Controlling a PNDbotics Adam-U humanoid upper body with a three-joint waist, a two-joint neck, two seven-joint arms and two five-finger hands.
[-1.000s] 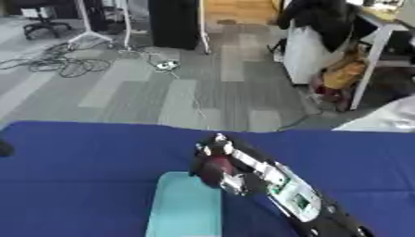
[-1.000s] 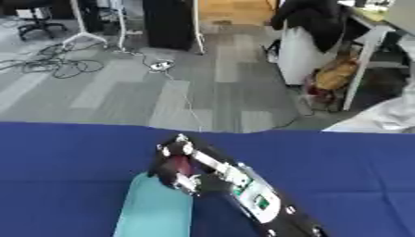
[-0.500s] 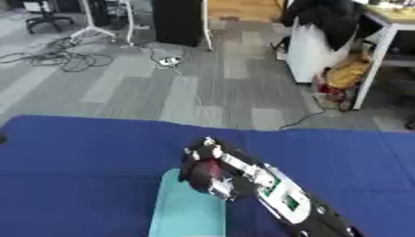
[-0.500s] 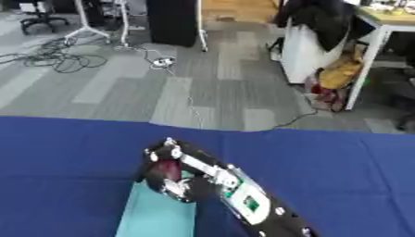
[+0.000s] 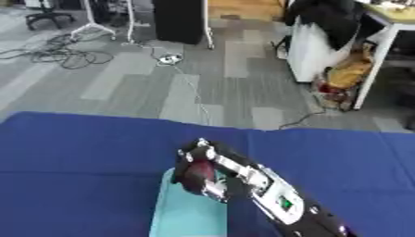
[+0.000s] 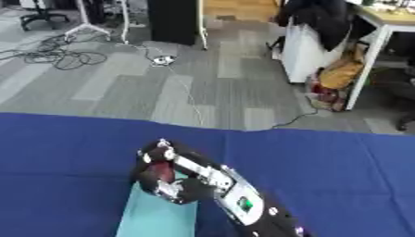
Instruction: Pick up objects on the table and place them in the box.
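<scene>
My right hand (image 5: 203, 171) reaches in from the lower right over the far end of a light teal box (image 5: 182, 213) on the blue table. Its fingers are curled round a small dark red object (image 5: 202, 171), which is mostly hidden in the hand. The hand hangs just above the box's far edge. The same hand (image 6: 162, 173) and red object (image 6: 164, 172) appear in the right eye view over the teal box (image 6: 154, 217). My left hand is not visible in either view.
The blue cloth table (image 5: 73, 152) spreads to both sides of the box. Beyond its far edge lie grey floor, cables (image 5: 57, 53), a white cabinet (image 5: 312, 48) and a desk with bags (image 5: 353, 74).
The camera view has barely shifted. My right hand with the red object stays over the box's far end and looks slightly lower toward it.
</scene>
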